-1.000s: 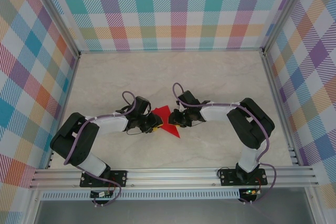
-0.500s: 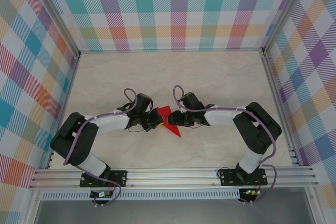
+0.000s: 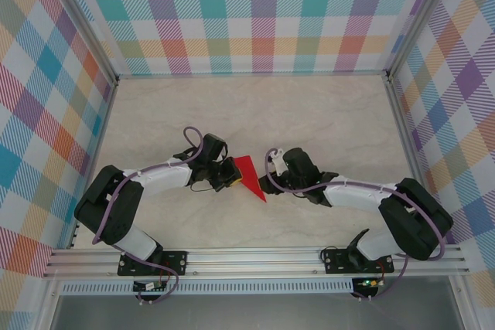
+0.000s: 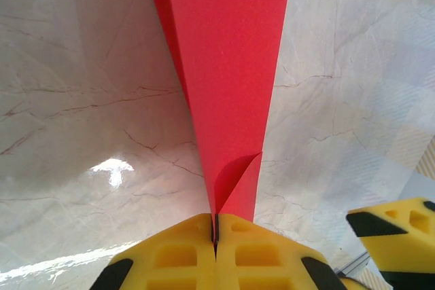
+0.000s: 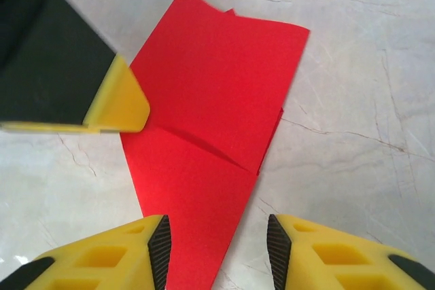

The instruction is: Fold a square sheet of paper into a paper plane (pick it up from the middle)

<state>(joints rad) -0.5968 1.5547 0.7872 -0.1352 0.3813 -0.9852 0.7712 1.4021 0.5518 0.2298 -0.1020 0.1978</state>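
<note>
Paper-plane fold, mid-sequence. The left hand is shut tight on the folded red paper, which enters the seam between its jaws at the narrow end and widens away from the fingers. A small curled flap sits just ahead of the grip.

The right hand stands about half open. The paper's pointed tip lies between its two jaws, and neither pad is seen to press it. Just ahead of this hand and to one side, a yellow fingertip of the left hand rests at the paper's edge.

Progress, as judged from the shape: the sheet is no longer square. It is a layered, tapering wedge with one diagonal crease across its face and doubled edges at the far corner. A centre crease with two slim, spread wings is not evident, so the wing folds appear to remain.

From above, the paper lies directly between the left hand and the right hand, which face each other closely. Each hand is the likeliest obstruction to the other.

Beyond both hands the marbled tabletop runs to the checked wall panels, well apart from the work.
</note>
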